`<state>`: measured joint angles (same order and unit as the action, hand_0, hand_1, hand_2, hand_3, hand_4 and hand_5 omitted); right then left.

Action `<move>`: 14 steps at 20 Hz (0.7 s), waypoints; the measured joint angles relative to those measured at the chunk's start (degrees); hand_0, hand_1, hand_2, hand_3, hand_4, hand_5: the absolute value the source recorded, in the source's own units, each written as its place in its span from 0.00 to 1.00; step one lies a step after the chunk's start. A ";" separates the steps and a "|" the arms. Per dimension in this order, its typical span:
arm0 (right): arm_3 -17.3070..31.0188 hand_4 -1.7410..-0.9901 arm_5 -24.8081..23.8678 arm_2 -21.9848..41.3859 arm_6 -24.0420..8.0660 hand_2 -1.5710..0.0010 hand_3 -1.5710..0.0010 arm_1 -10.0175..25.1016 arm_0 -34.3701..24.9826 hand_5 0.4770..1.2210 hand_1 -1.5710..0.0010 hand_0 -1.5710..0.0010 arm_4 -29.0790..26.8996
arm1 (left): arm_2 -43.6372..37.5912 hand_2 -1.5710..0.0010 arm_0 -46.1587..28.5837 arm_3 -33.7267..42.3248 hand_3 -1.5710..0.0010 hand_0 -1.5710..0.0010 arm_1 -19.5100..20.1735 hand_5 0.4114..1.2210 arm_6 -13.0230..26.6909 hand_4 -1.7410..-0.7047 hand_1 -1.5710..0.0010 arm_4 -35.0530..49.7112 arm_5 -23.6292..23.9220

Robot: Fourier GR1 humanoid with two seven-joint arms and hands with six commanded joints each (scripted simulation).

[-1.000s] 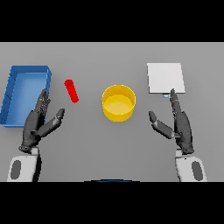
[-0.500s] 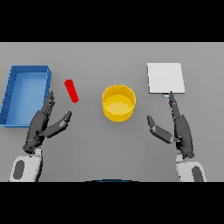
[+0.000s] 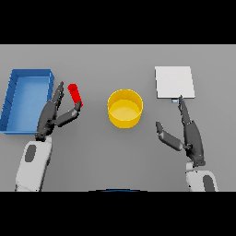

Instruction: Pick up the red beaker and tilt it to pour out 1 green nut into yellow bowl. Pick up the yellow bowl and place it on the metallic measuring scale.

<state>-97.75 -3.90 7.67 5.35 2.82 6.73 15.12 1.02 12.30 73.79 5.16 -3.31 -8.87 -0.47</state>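
The red beaker [image 3: 74, 95] stands on the grey table, left of centre. My left hand [image 3: 51, 116] is open just beside it on its left, thumb reaching in front of the beaker's lower end, fingers straight to the left of it; I cannot tell whether it touches. The yellow bowl [image 3: 125, 108] sits in the middle of the table. No green nut shows. The metallic measuring scale [image 3: 174, 82] is a pale square plate at the back right. My right hand [image 3: 190, 133] is open below the scale, its fingertips close to the scale's front edge.
A blue open tray [image 3: 14, 99] lies at the far left, right beside my left hand.
My left hand has moved forward and right, up to the red beaker. My right hand has slid slightly back and down. Beaker, bowl and scale have stayed put.
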 measured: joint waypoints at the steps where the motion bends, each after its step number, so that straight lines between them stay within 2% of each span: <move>1: 0.22 0.63 0.04 -0.09 -0.56 1.00 1.00 0.02 -0.30 0.21 1.00 1.00 -0.06 | -0.08 1.00 1.28 -1.87 1.00 1.00 -0.51 0.33 -0.22 0.45 1.00 -0.30 0.41; 8: 0.30 0.63 -0.01 -0.72 0.14 1.00 1.00 0.29 -0.47 0.23 1.00 1.00 -0.62 | -1.14 1.00 8.35 -10.60 1.00 1.00 -0.85 0.34 -1.99 0.43 1.00 -1.15 0.93; 9: 0.34 0.63 0.16 -0.59 -0.38 1.00 1.00 0.37 -0.44 0.22 1.00 1.00 -0.48 | -1.16 1.00 9.18 -10.91 1.00 1.00 -0.97 0.34 -1.43 0.43 1.00 -1.15 0.95; 11: 0.21 0.63 0.43 -0.82 0.63 1.00 1.00 0.30 0.06 0.22 1.00 1.00 -1.24 | -1.34 1.00 10.59 -13.13 1.00 1.00 -1.53 0.34 -1.22 0.44 1.00 -1.39 1.38; 14: -0.63 0.63 0.31 -0.78 -1.35 1.00 1.00 0.16 -0.20 0.22 1.00 1.00 -1.25 | -2.26 1.00 13.06 -16.38 1.00 1.00 -0.94 0.34 -1.71 0.43 1.00 -1.41 1.38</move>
<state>-98.38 -3.59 6.89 3.99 2.97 6.53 13.87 -1.24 25.36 57.41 4.21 -5.03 -10.27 0.91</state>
